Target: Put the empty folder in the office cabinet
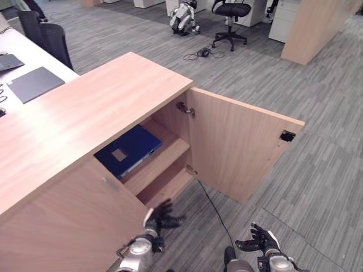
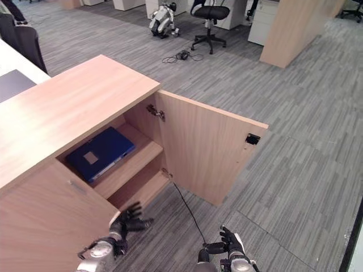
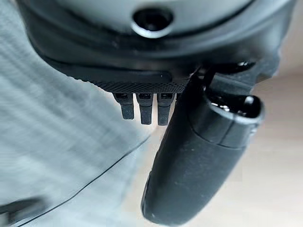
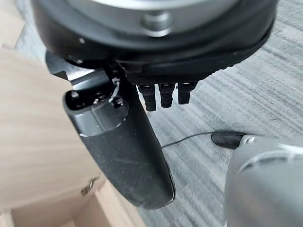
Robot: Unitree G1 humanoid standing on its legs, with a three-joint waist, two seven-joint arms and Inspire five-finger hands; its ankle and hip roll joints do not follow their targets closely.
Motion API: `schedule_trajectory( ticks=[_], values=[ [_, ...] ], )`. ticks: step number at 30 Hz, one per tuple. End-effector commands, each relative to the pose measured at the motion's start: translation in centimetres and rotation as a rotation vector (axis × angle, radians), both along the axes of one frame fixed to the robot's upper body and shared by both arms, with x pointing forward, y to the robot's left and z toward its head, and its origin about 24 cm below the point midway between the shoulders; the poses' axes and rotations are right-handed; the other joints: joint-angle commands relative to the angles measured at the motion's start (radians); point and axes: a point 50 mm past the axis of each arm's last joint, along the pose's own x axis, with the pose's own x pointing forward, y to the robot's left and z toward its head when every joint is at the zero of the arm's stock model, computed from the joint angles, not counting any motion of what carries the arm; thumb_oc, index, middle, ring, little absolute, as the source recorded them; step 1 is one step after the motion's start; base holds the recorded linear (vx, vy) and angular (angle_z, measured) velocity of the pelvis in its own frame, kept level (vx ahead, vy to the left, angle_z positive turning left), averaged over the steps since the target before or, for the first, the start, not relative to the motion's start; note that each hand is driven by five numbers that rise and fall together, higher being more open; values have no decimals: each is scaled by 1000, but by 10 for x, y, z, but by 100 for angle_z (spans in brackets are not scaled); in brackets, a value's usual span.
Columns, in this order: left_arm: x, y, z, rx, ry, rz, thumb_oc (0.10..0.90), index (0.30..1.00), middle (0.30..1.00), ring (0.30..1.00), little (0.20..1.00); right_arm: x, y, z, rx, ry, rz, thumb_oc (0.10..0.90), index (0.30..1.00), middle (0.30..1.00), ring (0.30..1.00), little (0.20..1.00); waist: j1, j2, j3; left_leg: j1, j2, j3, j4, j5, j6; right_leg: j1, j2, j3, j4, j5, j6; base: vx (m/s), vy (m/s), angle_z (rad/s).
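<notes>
Head stereo pair looking down from above; one close camera on each wrist.

Both eye views face down and forward onto the wooden cabinet point(image 1: 85, 113), its open door point(image 1: 238, 144) swung out to the right, and grey carpet point(image 2: 295, 102) running to the far office chair point(image 1: 229, 17). Each wrist view looks along its own hand, left hand point(image 3: 199, 165) and right hand point(image 4: 123, 151), very near carpet and cabinet wood.

Black office chair point(image 1: 230, 16) far back on grey carpet point(image 1: 317, 170); dark pad point(image 1: 35, 84) flat on white counter point(image 1: 34, 59), left.
</notes>
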Motion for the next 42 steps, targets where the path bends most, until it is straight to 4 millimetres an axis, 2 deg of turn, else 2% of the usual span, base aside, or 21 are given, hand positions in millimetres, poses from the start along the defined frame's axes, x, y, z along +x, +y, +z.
schedule_trajectory(
  ticks=[1, 2, 3, 6, 9, 11, 13, 16, 19, 20, 24, 25, 26, 27, 29, 30, 32, 38, 39, 41, 42],
  values=[
    [29, 20, 20, 44, -135, 14, 800, 900, 900, 900, 900, 17, -26, 16, -49, -101, -46, 800, 900, 900, 900, 900, -7, 8, -15, 34, 22, -30, 168, -112, -41, -4, -8, 87, -16, -53, 62, 77, -268, -5],
    [24, 23, 16, 53, -109, 18, 800, 900, 900, 900, 900, 16, -30, 16, -57, -98, -53, 800, 900, 900, 900, 900, -9, 13, -13, 23, 41, -29, 200, -82, -54, 13, 3, 84, -25, -66, 51, 37, -142, -9],
    [24, 22, 16, 53, -109, 18, 800, 900, 900, 900, 900, 16, -30, 17, -57, -98, -53, 800, 900, 900, 900, 900, -10, 14, -12, 22, 44, -31, 203, -83, -56, 14, 5, 83, -26, -66, 50, 28, -125, -6],
    [16, 28, 7, 69, -54, 48, 800, 900, 900, 900, 900, 18, -39, 20, -70, -110, -76, 800, 900, 900, 900, 900, -4, 9, 14, -52, 74, -74, 384, 26, -91, 63, 30, 86, -45, -84, 10, 24, -168, -2],
    [10, 28, -1, 78, -3, 72, 800, 900, 900, 900, 900, 20, -42, 20, -84, -99, -91, 800, 900, 900, 900, 900, 6, -3, 28, -84, 64, -111, 428, 44, -86, 87, 29, 102, -54, -99, -1, 88, -57, -22],
    [-1, 29, -10, 85, 54, 96, 800, 900, 900, 900, 900, 19, -46, 19, -94, -83, -98, 800, 900, 900, 900, 900, 38, -4, 16, -119, 38, -171, 287, -12, -60, 109, 27, 126, -73, -120, 14, 210, 35, -37],
    [-13, 28, -19, 101, 109, 74, 800, 900, 900, 900, 900, 26, -51, 25, -101, -113, -106, 800, 900, 900, 900, 900, 70, -5, 18, -152, -8, -263, 183, -14, -51, 136, 27, 142, -60, -140, 19, 172, 25, -17],
    [-29, 35, -28, 148, 181, 59, 800, 900, 900, 900, 900, 35, -52, 30, -86, -152, -132, 800, 900, 900, 900, 900, 65, 1, -8, -94, -4, -240, 102, -19, -42, 150, 33, 153, -63, -141, 22, 111, 10, -21],
    [-35, 37, -31, 163, 205, 46, 800, 900, 900, 900, 900, 38, -54, 33, -87, -173, -138, 800, 900, 900, 900, 900, 65, 5, -20, -65, -3, -229, 68, -17, -41, 161, 33, 154, -67, -141, 23, 114, 32, -29],
    [-47, 41, -35, 192, 248, 26, 800, 900, 900, 900, 900, 51, -58, 44, -100, -230, -135, 800, 900, 900, 900, 900, 62, 7, -37, -22, -3, -216, 23, -14, -40, 169, 32, 154, -70, -138, 27, 91, 35, -25],
    [-62, 53, -40, 238, 307, 33, 800, 900, 900, 900, 900, 88, -70, 84, -147, -417, -152, 800, 900, 900, 900, 900, 63, 0, -55, 10, -1, -189, -6, -24, -35, 170, 32, 155, -82, -127, 38, 47, 24, 13],
    [-68, 58, -42, 250, 331, 49, 800, 900, 900, 900, 900, 106, -79, 105, -176, -499, -167, 800, 900, 900, 900, 900, 73, -6, -63, 20, -2, -176, -7, -33, -31, 169, 35, 156, -94, -116, 43, 12, -3, -9],
    [-68, 58, -41, 250, 330, 49, 800, 900, 900, 900, 900, 106, -79, 106, -176, -500, -167, 800, 900, 900, 900, 900, 74, -5, -61, 21, -2, -174, -7, -33, -31, 170, 35, 158, -95, -115, 44, 26, -1, -29],
    [-76, 64, -43, 261, 362, 57, 800, 900, 900, 900, 900, 123, -86, 125, -197, -557, -177, 800, 900, 900, 900, 900, 88, -13, -70, 29, -2, -159, -7, -40, -30, 174, 36, 154, -103, -109, 47, 18, 11, -34],
    [-81, 68, -44, 281, 384, 47, 800, 900, 900, 900, 900, 140, -93, 148, -229, -615, -168, 800, 900, 900, 900, 900, 100, -21, -75, 36, -2, -144, -7, -47, -27, 178, 35, 151, -109, -103, 52, 12, 16, -24],
    [-81, 68, -44, 280, 383, 48, 800, 900, 900, 900, 900, 140, -93, 149, -229, -616, -167, 800, 900, 900, 900, 900, 101, -20, -74, 37, -2, -143, -7, -47, -27, 178, 35, 152, -110, -103, 52, 6, 14, -22],
    [-86, 70, -45, 290, 400, 36, 800, 900, 900, 900, 900, 154, -95, 167, -254, -657, -144, 800, 900, 900, 900, 900, 109, -25, -79, 42, -2, -135, -7, -51, -26, 183, 34, 150, -114, -101, 56, 6, 19, -10],
    [-96, 77, -47, 319, 447, 20, 800, 900, 900, 900, 900, 195, -82, 224, -300, -792, -45, 800, 900, 900, 900, 900, 134, -39, -90, 45, -5, -128, -7, -54, -24, 192, 30, 136, -124, -98, 63, -6, 16, -3],
    [-98, 76, -47, 323, 454, 6, 800, 900, 900, 900, 900, 212, -70, 248, -295, -855, -11, 800, 900, 900, 900, 900, 146, -43, -94, 40, -5, -132, -7, -53, -24, 196, 25, 124, -128, -97, 65, -15, 34, 0],
    [-99, 76, -48, 327, 457, 1, 800, 900, 900, 900, 900, 216, -65, 255, -289, -871, 1, 800, 900, 900, 900, 900, 149, -44, -94, 38, -6, -134, -7, -52, -24, 197, 25, 120, -129, -97, 65, -4, 7, 3],
    [-100, 77, -48, 332, 463, -3, 800, 900, 900, 900, 900, 223, -54, 262, -268, -895, 30, 800, 900, 900, 900, 900, 154, -47, -95, 34, -7, -137, -7, -52, -24, 198, 24, 115, -129, -97, 66, -4, 10, 9]
  ],
)
